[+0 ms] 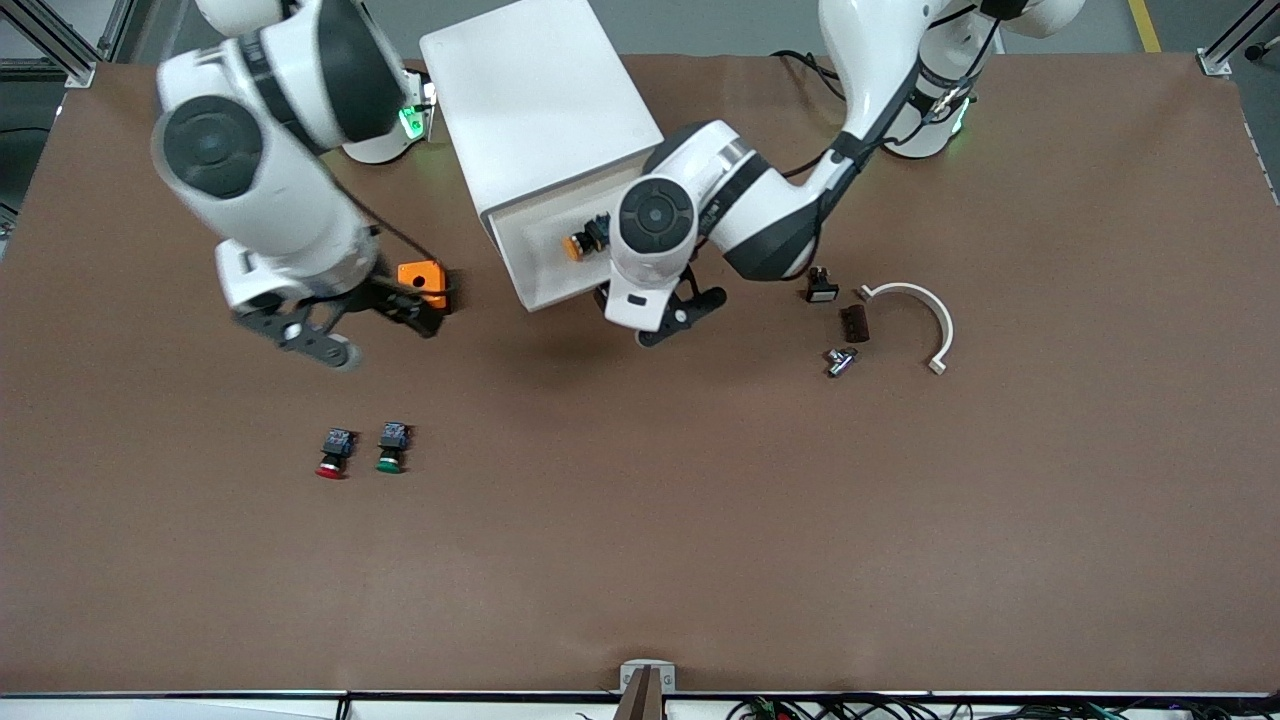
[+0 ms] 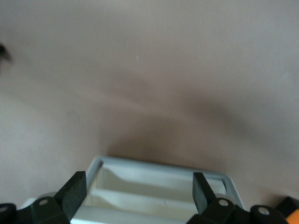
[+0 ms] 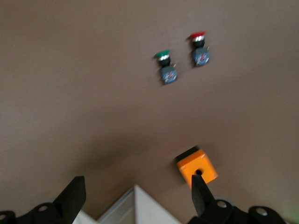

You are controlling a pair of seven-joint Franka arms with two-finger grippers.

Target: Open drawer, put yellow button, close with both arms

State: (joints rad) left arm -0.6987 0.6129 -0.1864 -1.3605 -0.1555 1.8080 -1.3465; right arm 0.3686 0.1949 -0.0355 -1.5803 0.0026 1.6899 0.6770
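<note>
The white cabinet [image 1: 540, 100] stands at the robots' edge of the table. Its top drawer [image 1: 545, 262] is pulled out. The yellow button [image 1: 580, 243] lies in it, partly hidden by the left arm. My left gripper [image 1: 665, 318] is open and empty, just above the drawer's front edge. In the left wrist view the drawer's front rim [image 2: 159, 170] lies between the open fingers [image 2: 74, 191]. My right gripper [image 1: 385, 335] is open and empty, above the table beside the cabinet, toward the right arm's end. In the right wrist view its fingers [image 3: 74, 193] straddle a cabinet corner [image 3: 140, 210].
An orange block [image 1: 422, 280] [image 3: 196, 171] lies close to my right gripper. A red-capped button [image 1: 333, 455] [image 3: 200, 46] and a green-capped button [image 1: 392, 448] [image 3: 166, 65] lie nearer the front camera. A white curved part [image 1: 930, 320] and small dark parts [image 1: 853, 322] lie toward the left arm's end.
</note>
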